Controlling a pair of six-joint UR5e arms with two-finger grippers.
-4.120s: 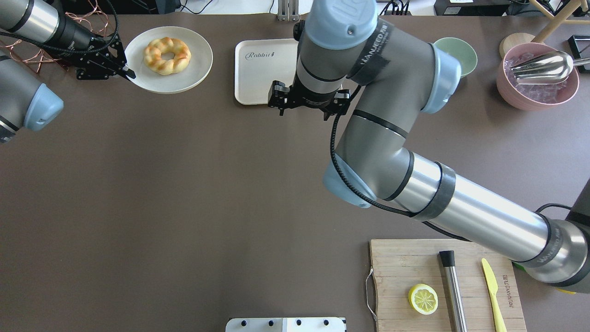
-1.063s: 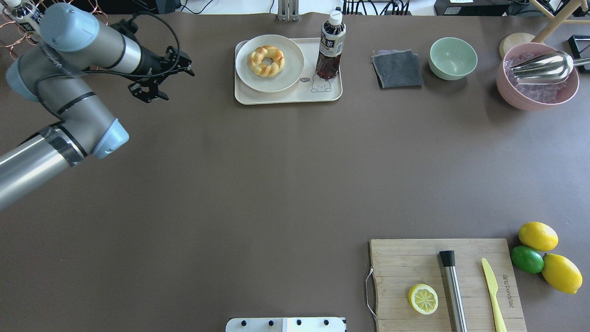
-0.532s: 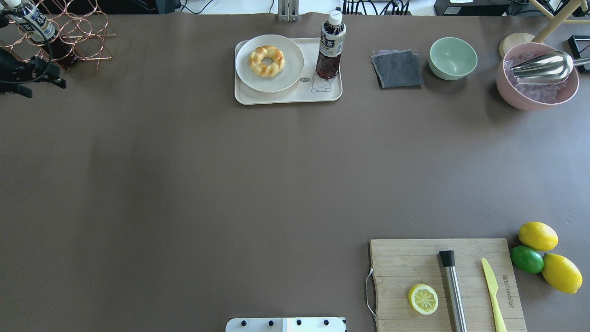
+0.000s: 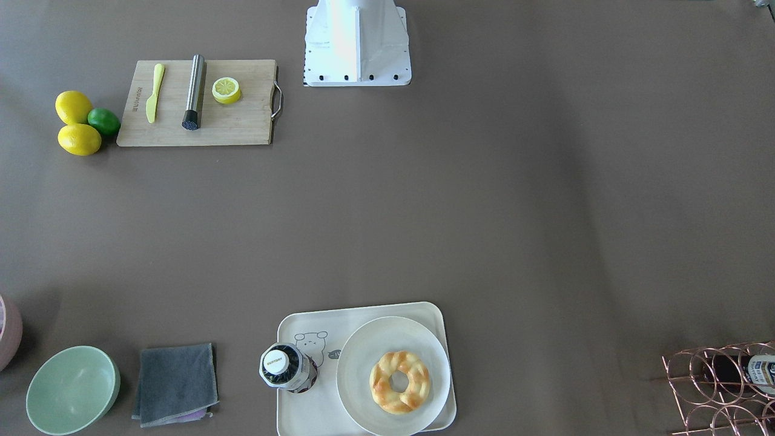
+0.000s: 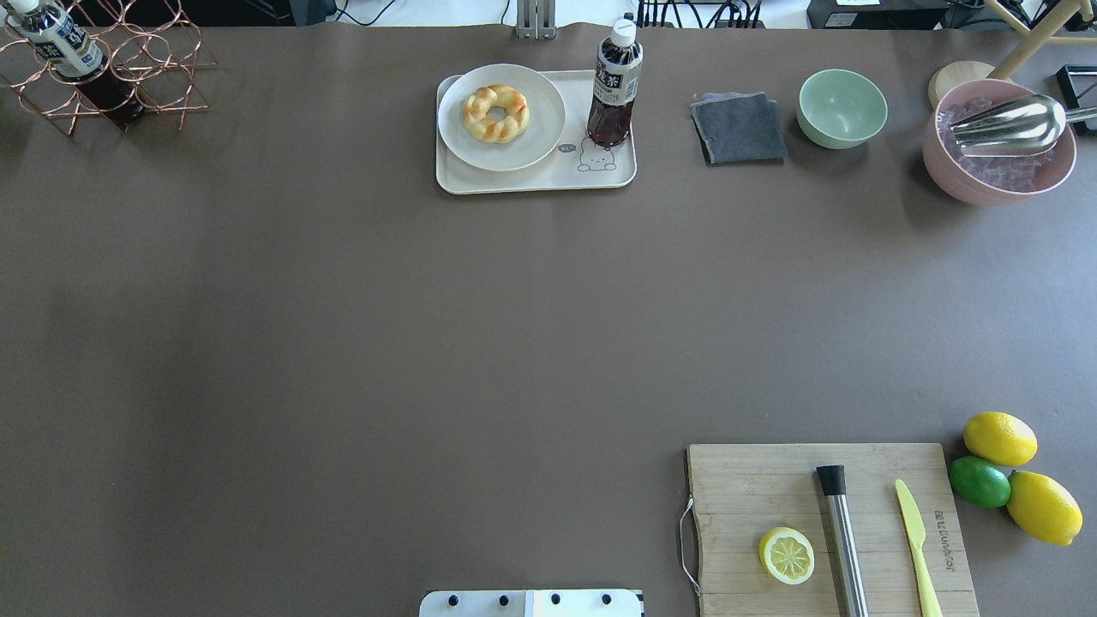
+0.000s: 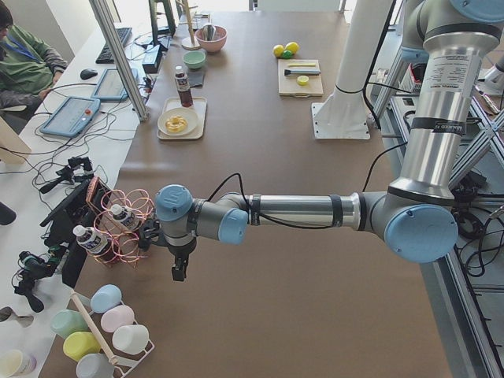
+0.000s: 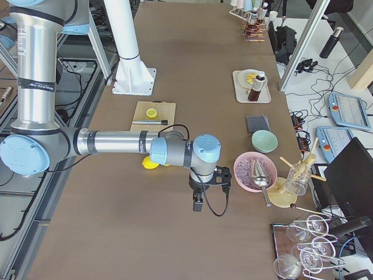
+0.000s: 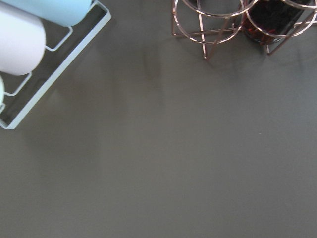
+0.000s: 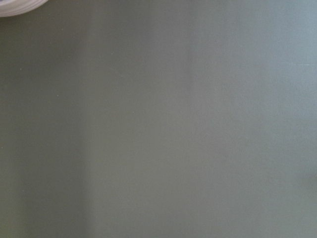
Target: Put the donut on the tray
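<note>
The donut [image 5: 495, 113] lies on a round white plate [image 5: 533, 141], and the plate sits on the left half of the cream tray [image 5: 619, 176] at the table's far edge. It also shows in the front-facing view [image 4: 399, 382]. My left gripper [image 6: 179, 272] hangs over the table's left end beside the wire rack, seen only in the exterior left view. My right gripper [image 7: 198, 205] hangs over the right end near the pink bowl, seen only in the exterior right view. I cannot tell whether either is open or shut.
A tea bottle [image 5: 614, 86] stands on the tray's right half. A grey cloth [image 5: 739, 128], green bowl [image 5: 842, 107] and pink bowl [image 5: 998, 146] lie to its right. A copper wire rack [image 5: 111, 60] is far left. A cutting board [image 5: 827, 527] with a lemon half is near right.
The plate with the donut went from the far left onto the tray, and a bottle now stands there. Both arms have pulled out of the overhead view, the left one last.
</note>
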